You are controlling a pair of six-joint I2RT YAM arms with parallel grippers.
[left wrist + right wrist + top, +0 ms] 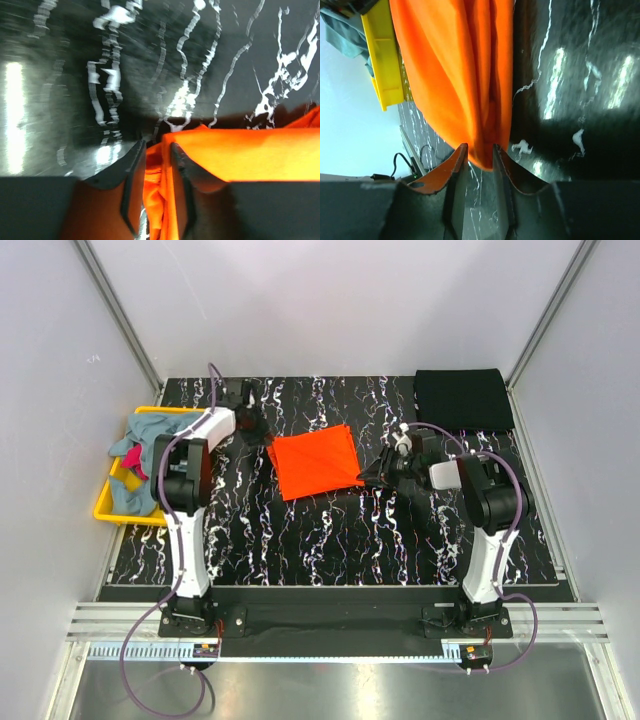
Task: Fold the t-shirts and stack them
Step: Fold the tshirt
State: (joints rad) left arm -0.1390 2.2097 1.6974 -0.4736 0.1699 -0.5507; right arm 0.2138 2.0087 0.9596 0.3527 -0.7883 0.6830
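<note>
The bright orange t-shirt [315, 462] lies folded into a rough square in the middle of the table. My left gripper [252, 426] is at its back left corner; in the left wrist view [156, 145] the jaws stand close together with orange cloth [250, 150] bunched between them. My right gripper [374, 476] is at its right corner; in the right wrist view [480, 146] the orange cloth [450, 65] runs in creases into the narrow gap at the fingertips. The black t-shirt [463, 398] lies folded at the back right. Grey-blue [140, 440] and magenta [133, 462] shirts lie in the bin.
The yellow plastic bin [105, 508] sits at the table's left edge and also shows in the right wrist view [382, 55]. The black marbled tabletop [330, 540] is bounded by white walls at the back and sides.
</note>
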